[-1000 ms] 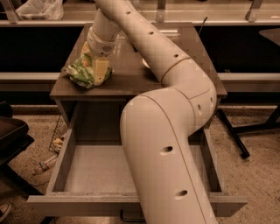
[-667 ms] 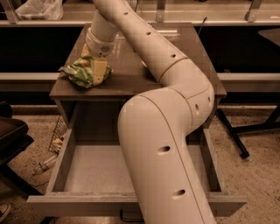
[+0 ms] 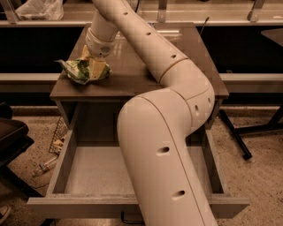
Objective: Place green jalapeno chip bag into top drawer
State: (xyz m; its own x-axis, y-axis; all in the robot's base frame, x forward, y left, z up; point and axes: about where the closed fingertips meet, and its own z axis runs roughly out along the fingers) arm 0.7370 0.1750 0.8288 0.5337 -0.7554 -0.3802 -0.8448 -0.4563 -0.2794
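Observation:
The green jalapeno chip bag point(image 3: 78, 70) is crinkled and light green, at the front left corner of the cabinet top point(image 3: 150, 70). My gripper point(image 3: 93, 65) points down at the bag's right part, and its yellowish fingers point(image 3: 98, 69) are closed on it. I cannot tell whether the bag touches the cabinet top or hangs just above it. The top drawer point(image 3: 62, 164) is pulled out below, with a bare pale bottom. My thick white arm crosses over the drawer's middle and right side and hides part of it.
A clear plastic bag point(image 3: 39, 9) lies on the shelf at the back left. A wire basket point(image 3: 57, 140) and a bottle point(image 3: 44, 167) are on the floor left of the drawer. A dark seat point(image 3: 11, 137) is at far left, a black stand leg point(image 3: 234, 137) at right.
My gripper and the chip bag have moved together a little to the left, toward the cabinet top's left edge. The drawer has not moved.

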